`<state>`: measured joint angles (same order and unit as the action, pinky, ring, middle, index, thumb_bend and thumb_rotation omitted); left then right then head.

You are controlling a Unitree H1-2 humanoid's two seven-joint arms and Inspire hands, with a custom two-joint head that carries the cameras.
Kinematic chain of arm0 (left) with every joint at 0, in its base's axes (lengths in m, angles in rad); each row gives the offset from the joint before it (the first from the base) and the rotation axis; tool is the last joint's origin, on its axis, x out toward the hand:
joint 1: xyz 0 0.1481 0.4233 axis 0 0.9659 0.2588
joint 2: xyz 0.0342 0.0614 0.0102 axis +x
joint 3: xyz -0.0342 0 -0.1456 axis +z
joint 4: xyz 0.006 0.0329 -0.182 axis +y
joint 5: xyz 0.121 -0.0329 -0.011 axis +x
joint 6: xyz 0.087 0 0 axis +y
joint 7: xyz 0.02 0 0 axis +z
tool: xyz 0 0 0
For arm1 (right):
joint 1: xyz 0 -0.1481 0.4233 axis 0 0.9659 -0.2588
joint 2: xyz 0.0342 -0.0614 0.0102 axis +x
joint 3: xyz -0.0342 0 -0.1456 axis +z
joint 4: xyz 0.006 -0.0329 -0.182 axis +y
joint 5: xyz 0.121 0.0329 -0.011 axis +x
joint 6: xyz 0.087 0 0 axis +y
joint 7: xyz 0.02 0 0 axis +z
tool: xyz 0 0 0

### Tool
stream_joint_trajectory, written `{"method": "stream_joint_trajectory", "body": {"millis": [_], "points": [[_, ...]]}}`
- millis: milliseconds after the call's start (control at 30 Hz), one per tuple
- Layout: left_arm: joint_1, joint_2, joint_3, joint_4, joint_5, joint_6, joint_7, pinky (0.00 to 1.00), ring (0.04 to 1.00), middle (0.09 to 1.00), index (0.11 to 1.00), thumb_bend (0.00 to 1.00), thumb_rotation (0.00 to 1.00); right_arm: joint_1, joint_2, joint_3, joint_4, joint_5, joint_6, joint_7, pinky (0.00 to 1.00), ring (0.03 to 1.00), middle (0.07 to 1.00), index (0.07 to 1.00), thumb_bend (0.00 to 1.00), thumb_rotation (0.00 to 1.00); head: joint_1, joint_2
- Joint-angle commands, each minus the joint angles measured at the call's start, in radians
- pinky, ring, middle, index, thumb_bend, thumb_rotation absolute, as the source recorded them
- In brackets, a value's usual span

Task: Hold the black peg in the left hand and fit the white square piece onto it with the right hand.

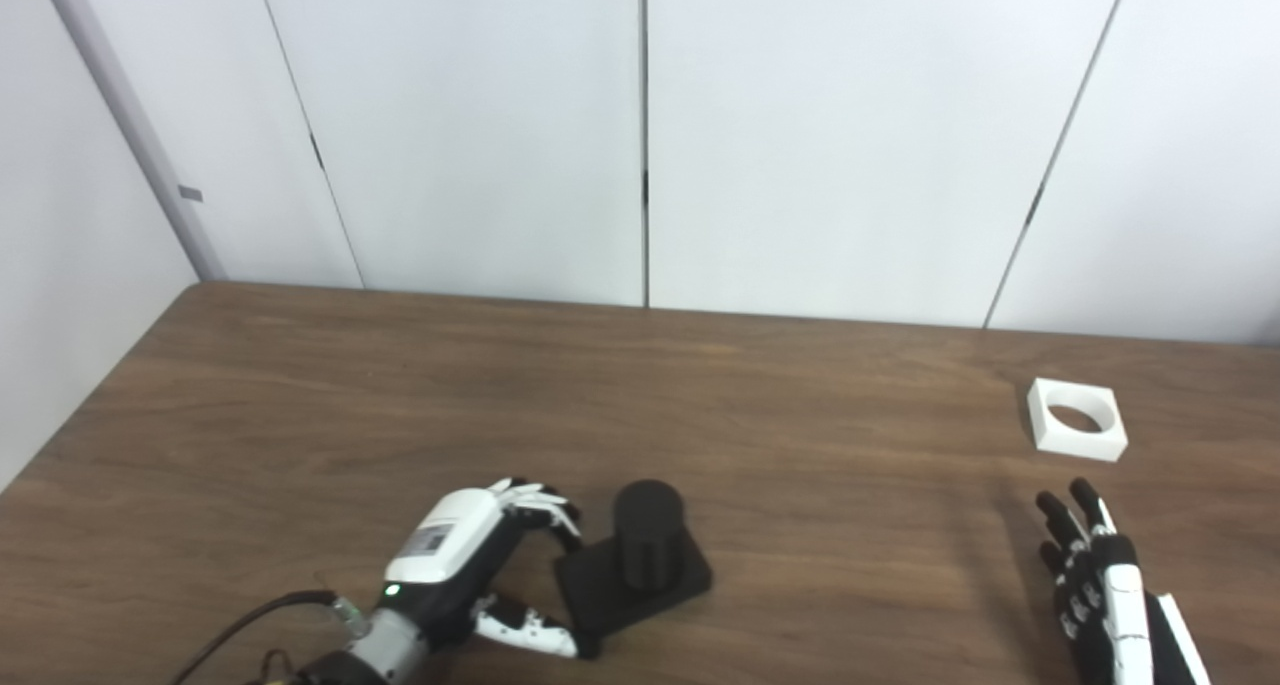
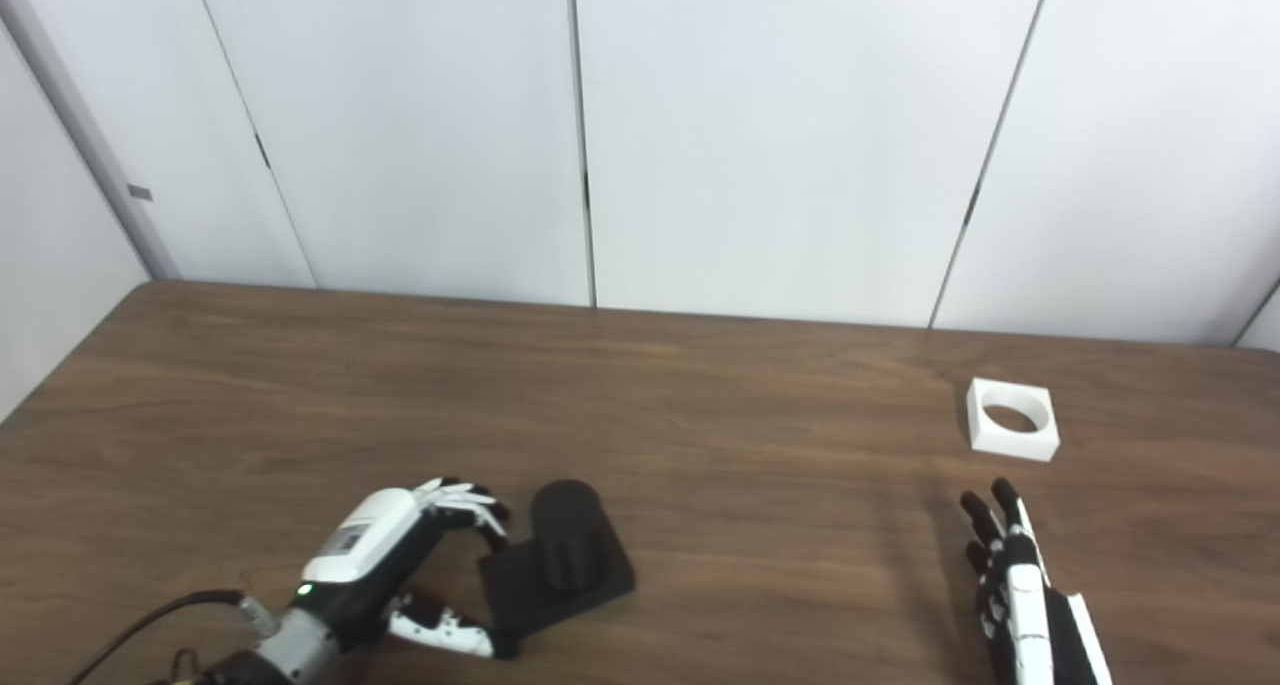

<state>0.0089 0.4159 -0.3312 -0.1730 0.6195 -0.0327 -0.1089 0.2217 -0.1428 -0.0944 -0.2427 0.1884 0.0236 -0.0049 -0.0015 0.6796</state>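
The black peg (image 1: 648, 545) is a short upright cylinder on a flat black square base, near the table's front edge. My left hand (image 1: 470, 560) is just left of it, fingers curled toward the peg and thumb at the base's near corner, not closed on it. The white square piece (image 1: 1076, 419) with a round hole lies flat at the right. My right hand (image 1: 1095, 590) is open, fingers extended, a short way in front of the white piece and apart from it.
The brown wooden table (image 1: 600, 405) stretches back to white wall panels (image 1: 640, 135). Its left edge runs diagonally at the far left. A black cable (image 1: 250, 620) trails from my left wrist.
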Motion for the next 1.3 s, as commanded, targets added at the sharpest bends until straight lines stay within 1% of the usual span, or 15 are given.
{"method": "stream_joint_trajectory", "body": {"millis": [0, 133, 233, 400, 533, 900, 967, 1133, 1267], "points": [[0.0, 0.005, -0.036, -0.01, 0.033, -0.029, -0.049, 0.99, 0.873, 0.778, 0.49, 0.49, 0.05, 0.009, 0.04, 0.008, -0.022, 0.004, -0.004, 0.003, 1.0, 1.0, 0.95, 1.0, 0.56, 1.0, -0.003, 0.003], [0.0, -0.004, -0.074, -0.011, 0.058, -0.054, -0.063, 0.97, 0.868, 0.783, 0.491, 0.49, 0.05, 0.011, 0.048, 0.012, -0.036, 0.001, 0.019, -0.014, 1.0, 1.0, 0.943, 1.0, 0.55, 1.0, -0.011, 0.012], [-0.002, -0.012, -0.092, -0.002, 0.056, -0.073, -0.068, 0.96, 0.859, 0.779, 0.49, 0.5, 0.05, 0.013, 0.049, 0.019, -0.046, -0.007, 0.026, -0.025, 1.0, 1.0, 0.94, 1.0, 0.53, 1.0, -0.017, 0.017], [-0.009, -0.019, -0.114, 0.02, 0.049, -0.105, -0.074, 0.95, 0.846, 0.767, 0.489, 0.5, 0.05, 0.014, 0.05, 0.026, -0.051, 0.001, 0.019, -0.033, 1.0, 1.0, 0.936, 1.0, 0.52, 1.0, -0.027, 0.025], [-0.011, -0.022, -0.125, 0.033, 0.051, -0.115, -0.077, 0.95, 0.846, 0.764, 0.488, 0.5, 0.05, 0.014, 0.047, 0.033, -0.058, -0.005, 0.029, -0.038, 1.0, 1.0, 0.941, 1.0, 0.57, 1.0, -0.036, 0.031], [-0.041, -0.007, -0.116, 0.071, 0.038, -0.135, -0.09, 0.95, 0.856, 0.769, 0.489, 0.5, 0.05, 0.012, 0.045, 0.035, -0.069, -0.015, 0.05, -0.045, 1.0, 1.0, 0.944, 1.0, 0.55, 1.0, -0.036, 0.036], [-0.048, -0.002, -0.115, 0.076, 0.039, -0.139, -0.094, 0.95, 0.856, 0.769, 0.49, 0.5, 0.05, 0.012, 0.045, 0.036, -0.072, -0.015, 0.055, -0.047, 1.0, 1.0, 0.945, 1.0, 0.55, 1.0, -0.039, 0.042], [-0.072, 0.012, -0.114, 0.096, 0.043, -0.156, -0.112, 0.95, 0.858, 0.772, 0.49, 0.5, 0.05, 0.015, 0.048, 0.04, -0.079, -0.012, 0.049, -0.048, 1.0, 1.0, 0.942, 1.0, 0.53, 1.0, -0.043, 0.045], [-0.086, 0.018, -0.108, 0.101, 0.046, -0.16, -0.122, 0.96, 0.865, 0.774, 0.49, 0.5, 0.05, 0.014, 0.044, 0.042, -0.079, -0.019, 0.053, -0.049, 1.0, 1.0, 0.944, 1.0, 0.56, 1.0, -0.041, 0.047]]}}
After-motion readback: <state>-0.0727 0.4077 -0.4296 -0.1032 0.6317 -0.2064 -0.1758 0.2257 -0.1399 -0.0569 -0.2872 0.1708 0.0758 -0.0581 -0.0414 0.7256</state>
